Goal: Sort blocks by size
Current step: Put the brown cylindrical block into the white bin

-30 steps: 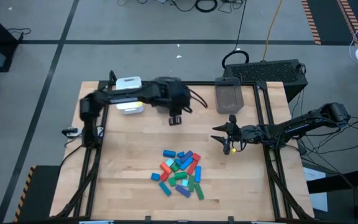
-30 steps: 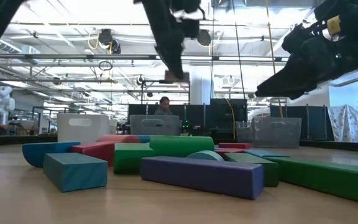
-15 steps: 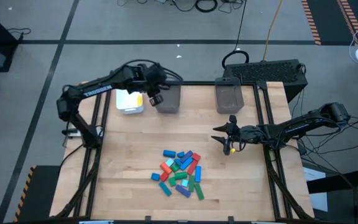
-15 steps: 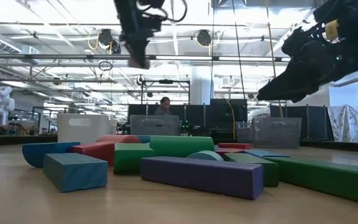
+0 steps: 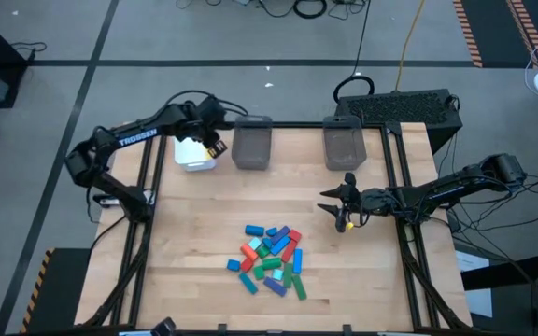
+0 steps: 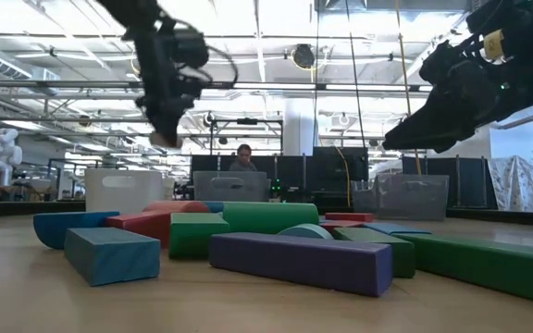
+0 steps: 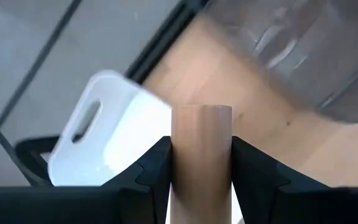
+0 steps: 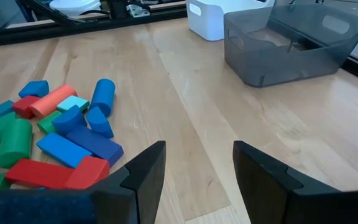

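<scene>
I've got the left hand [image 5: 215, 147] clamped on a pale cylinder block [image 7: 201, 158] over the white tray [image 5: 192, 154], upper left of the high view. It looks rigid, light and smooth, so I'd grip mid-length. The right hand [image 8: 194, 171] hangs open at centre right; the blocks [image 5: 271, 259] sit piled lower centre on the table [image 5: 194, 243].

We've got a white tray [image 5: 194, 155] sitting right under the left arm's tip at the back of the wooden table [image 5: 204, 224], with a grey bin [image 5: 251, 146] just beside it and a second grey bin [image 5: 345, 145] further along, nearer the right one. Behind the table there's a person [image 6: 244, 157] in the room, far back.
</scene>
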`<act>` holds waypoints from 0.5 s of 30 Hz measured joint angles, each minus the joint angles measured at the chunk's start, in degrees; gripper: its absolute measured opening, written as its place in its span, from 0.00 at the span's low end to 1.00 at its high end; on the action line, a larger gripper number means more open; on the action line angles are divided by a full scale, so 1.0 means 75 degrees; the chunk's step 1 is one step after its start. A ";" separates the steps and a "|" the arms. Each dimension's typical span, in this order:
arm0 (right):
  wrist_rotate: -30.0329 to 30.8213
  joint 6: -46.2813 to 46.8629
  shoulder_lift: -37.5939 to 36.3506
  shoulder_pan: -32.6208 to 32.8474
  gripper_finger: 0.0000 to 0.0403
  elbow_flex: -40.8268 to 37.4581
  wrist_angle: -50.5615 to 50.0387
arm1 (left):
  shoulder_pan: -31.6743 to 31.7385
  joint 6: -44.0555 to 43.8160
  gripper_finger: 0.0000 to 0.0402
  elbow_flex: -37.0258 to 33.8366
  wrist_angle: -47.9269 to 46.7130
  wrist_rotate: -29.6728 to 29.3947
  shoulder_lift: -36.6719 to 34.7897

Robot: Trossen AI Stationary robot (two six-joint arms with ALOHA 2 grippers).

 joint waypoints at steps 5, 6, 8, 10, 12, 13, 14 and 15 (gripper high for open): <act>0.0001 0.0055 0.0000 0.0000 0.44 0.0000 0.0008 | 0.0567 0.0001 0.34 -0.0779 0.0550 0.0156 -0.0026; 0.0003 0.0055 0.0000 0.0000 0.44 0.0000 0.0022 | 0.0663 0.0001 0.34 -0.0923 0.0669 0.0157 -0.0026; 0.0000 0.0055 0.0000 0.0000 0.44 0.0000 0.0044 | 0.0856 0.0004 0.34 -0.1196 0.0929 0.0163 -0.0026; 0.0003 0.0055 0.0000 0.0000 0.44 0.0000 0.0068 | 0.1060 0.0004 0.34 -0.1433 0.1224 0.0175 -0.0026; 0.0003 0.0055 0.0000 0.0000 0.44 0.0000 0.0067 | 0.1278 0.0007 0.34 -0.1610 0.1336 0.0197 -0.0026; 0.0006 0.0055 0.0000 0.0000 0.44 0.0000 0.0067 | 0.1377 0.0007 0.34 -0.1693 0.1407 0.0274 -0.0026; 0.0005 0.0055 0.0000 0.0000 0.44 0.0000 0.0068 | 0.1472 0.0007 0.34 -0.1792 0.1565 0.0425 -0.0026; 0.0003 0.0055 0.0000 0.0000 0.44 0.0000 0.0073 | 0.1557 0.0005 0.34 -0.1893 0.1741 0.0578 -0.0026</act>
